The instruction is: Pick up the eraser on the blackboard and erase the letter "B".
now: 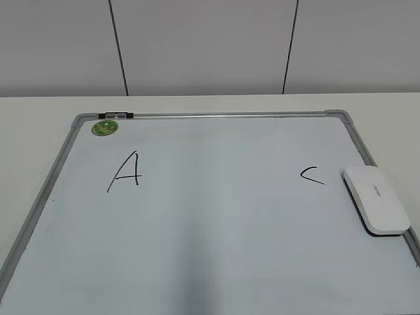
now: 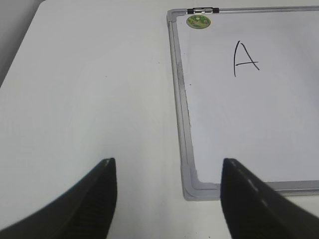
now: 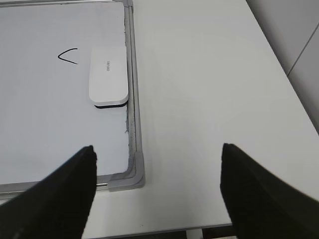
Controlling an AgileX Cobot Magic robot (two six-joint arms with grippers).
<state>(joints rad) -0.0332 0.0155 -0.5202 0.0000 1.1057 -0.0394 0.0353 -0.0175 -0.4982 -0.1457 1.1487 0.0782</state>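
White table surface fills the gap between each gripper's wide-spread, empty jaws: left gripper (image 2: 167,199) and right gripper (image 3: 157,191) hover off the blackboard's (image 1: 197,262) near corners. Farther on, the eraser (image 3: 107,82) lies against the right frame beside "C" (image 1: 312,175); no "B" shows.

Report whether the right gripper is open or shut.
Open: the right gripper has fingers spread wide over bare table, holding nothing.
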